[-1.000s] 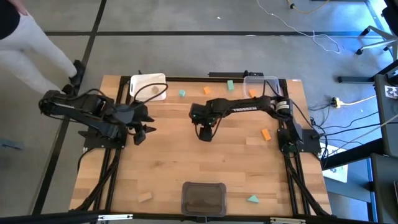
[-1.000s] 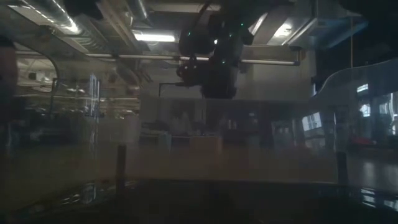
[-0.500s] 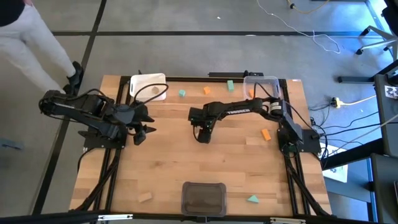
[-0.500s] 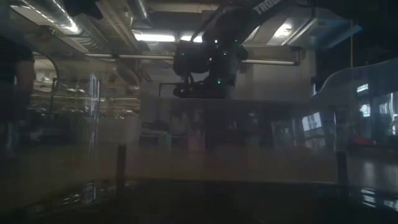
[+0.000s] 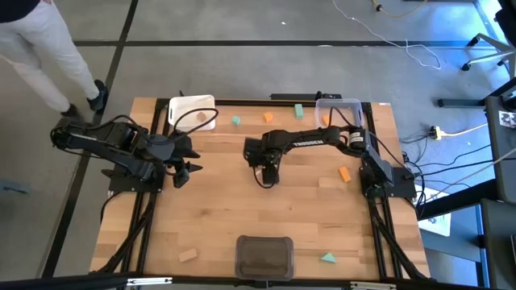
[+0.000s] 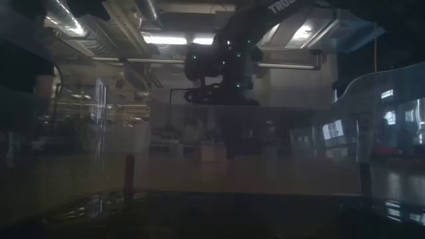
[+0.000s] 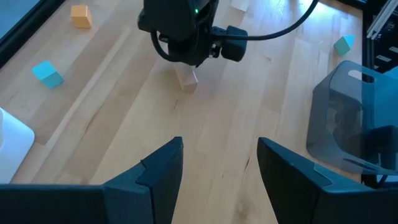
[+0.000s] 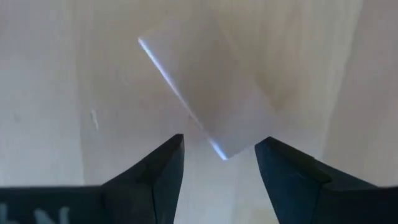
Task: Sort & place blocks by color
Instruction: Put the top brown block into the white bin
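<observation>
Right hand (image 5: 266, 179) is over mid tabletop (image 5: 226, 217), pointed down, fingers apart with nothing between them. High view hides what's under it; left wrist view shows a pale wood block (image 7: 186, 79) on the tabletop right below that hand, and right wrist view shows the same block (image 8: 208, 93) turned at an angle, just beyond the open fingertips, not touched. Left hand (image 5: 184, 167) waits at the left side, fingers apart, empty. High view has the rest: teal block (image 5: 236, 121), orange block (image 5: 268, 117) and another teal (image 5: 298, 110) along the far edge, orange (image 5: 345, 174) right, pale block (image 5: 188, 255) and teal wedge (image 5: 328, 258) near edge. Low view only shows the right arm hanging dark overhead, no blocks
</observation>
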